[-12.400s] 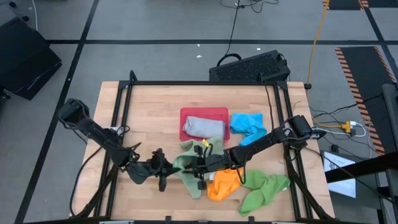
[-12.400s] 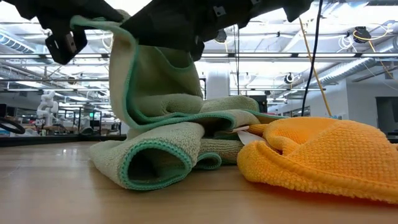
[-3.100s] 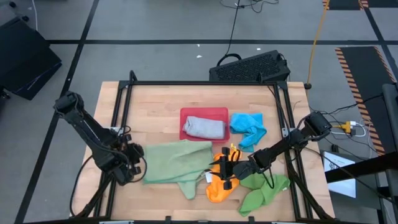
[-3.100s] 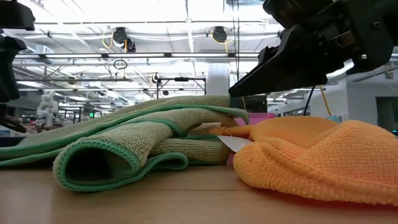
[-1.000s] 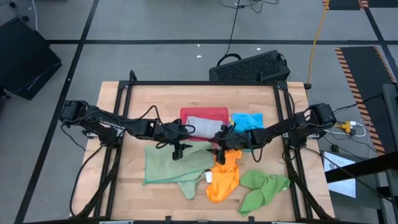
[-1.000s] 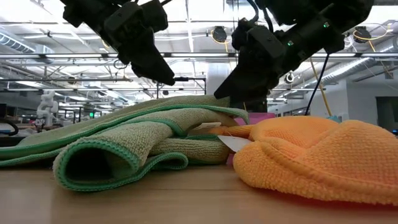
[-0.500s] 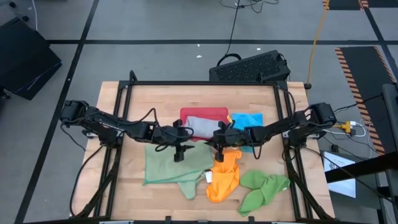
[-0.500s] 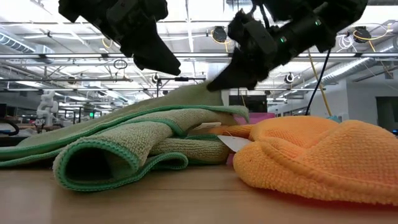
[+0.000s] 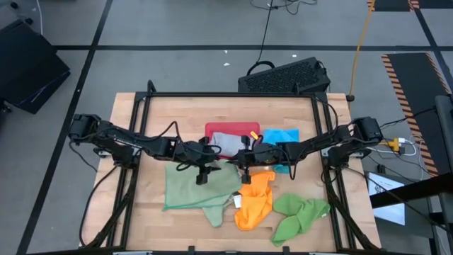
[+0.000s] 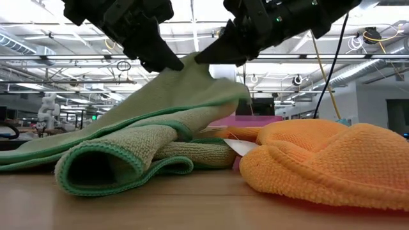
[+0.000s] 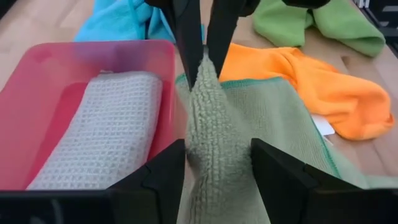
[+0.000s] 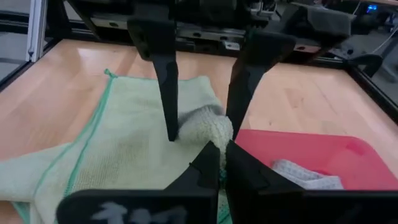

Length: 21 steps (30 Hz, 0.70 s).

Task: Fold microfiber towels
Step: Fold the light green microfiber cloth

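A sage green microfiber towel (image 9: 195,190) lies spread at the table's centre-left, and its far right part is drawn up into a peak (image 10: 192,67). My right gripper (image 12: 222,158) comes from the right and is shut on that peak. My left gripper (image 11: 217,163) comes from the left and is open. Its fingers stand on either side of the raised cloth, facing the right gripper. An orange towel (image 9: 256,202), a bright green towel (image 9: 301,216) and a bright blue towel (image 9: 287,136) lie to the right. My right gripper pinches the sage towel's far edge (image 11: 202,65) between its two fingers, close to the far right corner beside the red tray. The fingers come from the table's right, slanting slightly down. That part stands lifted in a peak; the remainder of the towel lies on the table. My left gripper has the raised cloth between its open fingers (image 12: 168,106); whether they touch it I cannot tell.
A red tray (image 9: 244,127) at the centre back holds a folded grey towel (image 9: 226,145). A white tag (image 9: 238,202) shows beside the orange towel. Black frame rails (image 9: 138,127) run along the table's left and right sides.
My right gripper has shut on the sage towel's far edge, rolled, and risen a little toward the left gripper. It has drawn that part of the towel up into a peak while the remainder stayed flat on the table.
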Each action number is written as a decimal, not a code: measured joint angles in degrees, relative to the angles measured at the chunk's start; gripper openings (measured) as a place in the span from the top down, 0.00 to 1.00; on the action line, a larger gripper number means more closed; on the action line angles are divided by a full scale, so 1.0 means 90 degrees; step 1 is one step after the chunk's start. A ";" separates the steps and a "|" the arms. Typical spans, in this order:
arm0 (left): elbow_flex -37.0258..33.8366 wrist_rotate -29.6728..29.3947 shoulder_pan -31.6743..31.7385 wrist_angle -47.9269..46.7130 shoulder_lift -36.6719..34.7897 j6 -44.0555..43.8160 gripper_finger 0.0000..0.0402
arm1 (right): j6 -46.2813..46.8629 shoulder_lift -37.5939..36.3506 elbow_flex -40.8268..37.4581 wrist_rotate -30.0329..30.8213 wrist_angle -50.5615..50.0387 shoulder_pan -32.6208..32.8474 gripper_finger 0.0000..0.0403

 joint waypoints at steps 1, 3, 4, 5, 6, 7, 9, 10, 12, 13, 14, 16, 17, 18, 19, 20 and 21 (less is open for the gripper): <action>0.0000 0.0001 0.0012 0.0004 0.0000 0.0018 0.55 | -0.0078 0.0001 0.0027 0.0000 0.0007 0.0000 0.99; 0.0000 0.0000 0.0021 0.0053 0.0000 0.0033 0.58 | -0.0246 0.0001 0.0087 0.0000 0.0030 0.0000 0.99; 0.0000 -0.0004 0.0020 0.0079 0.0000 0.0040 0.61 | -0.0304 0.0001 0.0120 0.0000 0.0032 0.0000 0.99; 0.0000 -0.0033 0.0000 0.0090 0.0000 0.0052 0.65 | -0.0351 0.0001 0.0142 0.0000 0.0031 0.0000 0.99; 0.0000 -0.0119 -0.0029 0.0077 -0.0010 0.0052 0.70 | -0.0390 0.0001 0.0158 0.0000 0.0028 0.0000 0.99; -0.0002 -0.0233 -0.0072 -0.0023 -0.0070 0.0052 0.76 | -0.0414 0.0001 0.0177 0.0000 0.0029 0.0000 0.99; -0.0003 -0.0441 -0.0176 -0.0243 -0.0185 0.0008 0.90 | -0.0434 0.0001 0.0197 0.0000 0.0051 0.0000 0.99; -0.0002 -0.0558 -0.0234 -0.0366 -0.0255 -0.0026 0.95 | -0.0434 0.0001 0.0201 0.0002 0.0058 0.0000 0.98; -0.0002 -0.0829 -0.0358 -0.0720 -0.0444 -0.0259 0.97 | -0.0432 0.0001 0.0202 0.0013 0.0040 0.0052 0.96; -0.0002 -0.0925 -0.0435 -0.0850 -0.0549 -0.0326 0.96 | -0.0428 0.0001 0.0202 0.0052 0.0020 0.0101 0.93; -0.0002 -0.1029 -0.0524 -0.1014 -0.0664 -0.0386 0.96 | -0.0387 0.0001 0.0202 0.0133 0.0004 0.0159 0.90; -0.0004 -0.1167 -0.0763 -0.1336 -0.0924 -0.0551 0.97 | -0.0239 0.0001 0.0202 0.0184 -0.0051 0.0246 0.83; -0.0007 -0.1246 -0.0897 -0.1456 -0.1063 -0.0672 0.98 | -0.0186 0.0001 0.0204 0.0180 -0.0125 0.0292 0.78; -0.0007 -0.1356 -0.1036 -0.1540 -0.1199 -0.0816 0.98 | -0.0139 0.0001 0.0204 0.0182 -0.0196 0.0346 0.74; -0.0004 -0.1495 -0.1184 -0.1652 -0.1333 -0.0958 0.98 | -0.0083 0.0001 0.0204 0.0189 -0.0273 0.0397 0.70; -0.0002 -0.1637 -0.1344 -0.1799 -0.1451 -0.1087 0.98 | -0.0025 0.0001 0.0204 0.0190 -0.0353 0.0456 0.66; -0.0005 -0.1771 -0.1521 -0.1925 -0.1555 -0.1184 0.97 | 0.0059 0.0001 0.0202 0.0193 -0.0427 0.0531 0.63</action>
